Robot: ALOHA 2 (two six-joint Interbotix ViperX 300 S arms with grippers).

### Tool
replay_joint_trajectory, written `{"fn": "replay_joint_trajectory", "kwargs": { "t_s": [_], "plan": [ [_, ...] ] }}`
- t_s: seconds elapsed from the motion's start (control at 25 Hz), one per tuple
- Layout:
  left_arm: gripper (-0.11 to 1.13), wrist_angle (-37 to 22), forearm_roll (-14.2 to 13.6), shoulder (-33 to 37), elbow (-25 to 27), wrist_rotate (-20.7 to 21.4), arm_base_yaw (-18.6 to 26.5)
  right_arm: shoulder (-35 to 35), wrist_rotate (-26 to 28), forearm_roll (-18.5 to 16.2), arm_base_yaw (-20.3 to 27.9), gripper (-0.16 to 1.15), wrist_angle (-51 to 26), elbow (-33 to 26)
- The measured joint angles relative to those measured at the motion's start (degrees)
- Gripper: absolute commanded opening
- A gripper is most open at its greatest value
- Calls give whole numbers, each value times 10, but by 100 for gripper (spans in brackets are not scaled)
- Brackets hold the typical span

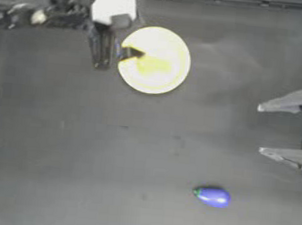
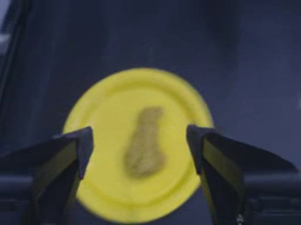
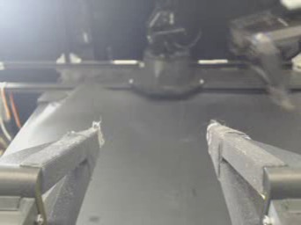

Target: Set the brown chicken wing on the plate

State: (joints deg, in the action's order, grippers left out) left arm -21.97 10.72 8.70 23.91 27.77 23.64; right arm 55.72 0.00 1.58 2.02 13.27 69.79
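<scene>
Jaws of my left gripper (image 2: 141, 145) stand wide apart and hold nothing; the wing (image 2: 144, 143) shows between them but clear of both. It lies flat near the middle of the plate (image 1: 177, 46), alone on it. From above, my left gripper (image 1: 116, 51) sits at the plate's edge, on the side nearest my left arm. My right gripper (image 1: 273, 130) is well away from the plate at the table's right edge, its jaws also spread wide and empty. A blue-purple eggplant (image 1: 212, 196) lies on the table (image 1: 76, 152), far from the plate.
</scene>
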Motion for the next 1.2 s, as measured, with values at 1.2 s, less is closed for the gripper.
{"fn": "replay_joint_trajectory", "kwargs": {
  "t_s": [1.2],
  "plan": [
    [96, 258, 127, 251, 287, -3, -204, 0, -1, 0, -1, 100, 0, 0]
  ]
}}
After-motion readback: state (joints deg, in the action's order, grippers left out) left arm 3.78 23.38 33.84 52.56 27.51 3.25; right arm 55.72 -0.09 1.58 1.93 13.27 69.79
